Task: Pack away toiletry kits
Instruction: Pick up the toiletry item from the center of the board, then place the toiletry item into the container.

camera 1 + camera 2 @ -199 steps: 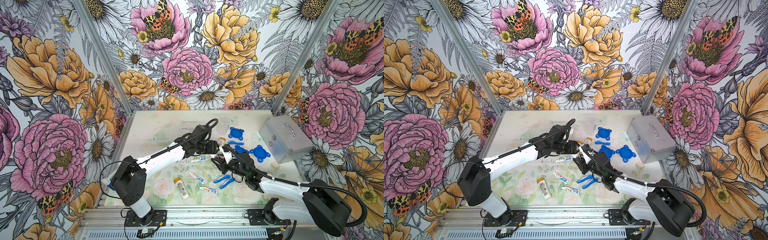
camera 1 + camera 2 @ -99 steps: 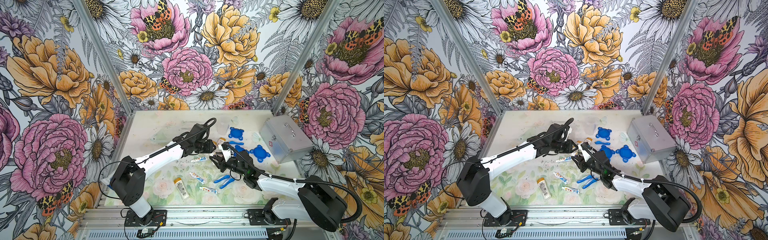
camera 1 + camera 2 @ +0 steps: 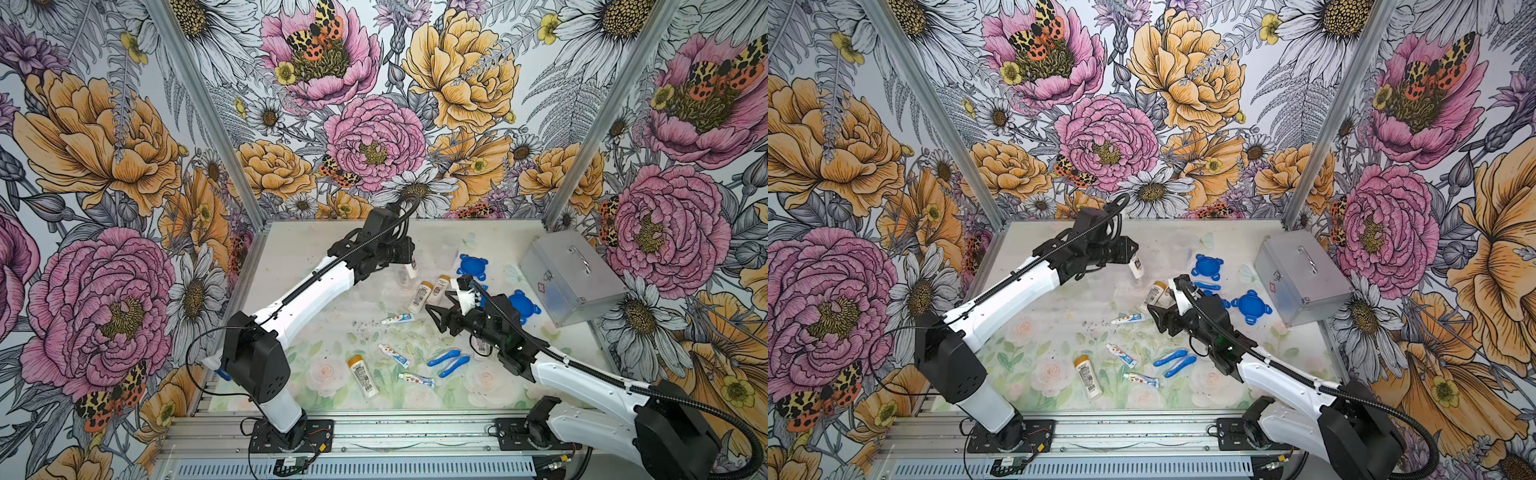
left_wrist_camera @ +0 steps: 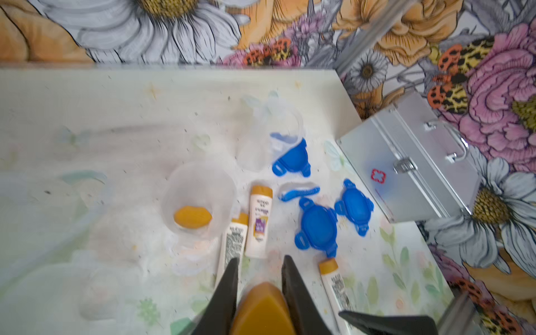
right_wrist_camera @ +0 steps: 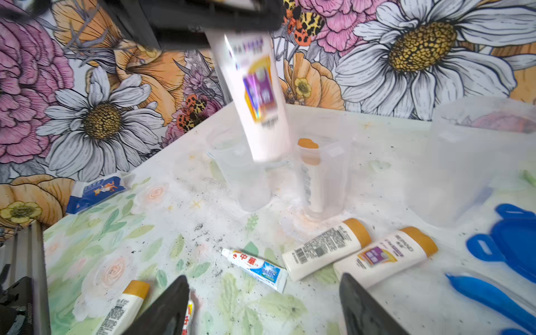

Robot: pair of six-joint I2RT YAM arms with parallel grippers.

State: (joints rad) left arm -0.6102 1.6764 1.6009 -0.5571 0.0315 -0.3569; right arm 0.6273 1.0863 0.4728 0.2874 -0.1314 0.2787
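Right gripper point(image 5: 264, 278) stands wide open and empty at the table's middle. Further off, left gripper point(image 4: 259, 262) clamps the orange cap of a white bottle point(image 5: 255, 95), hung seemingly over an empty clear cup point(image 5: 243, 174). Bottle-loading is in hand; next, centre over the rim, lower, let go

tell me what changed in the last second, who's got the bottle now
The bottle went from the right hand to the left hand: the left closed on its orange cap end and carried it off toward the clear cups, while the right opened and drew back. The loose bottles, toothpaste tubes, toothbrushes, blue lids and metal case look unmoved.
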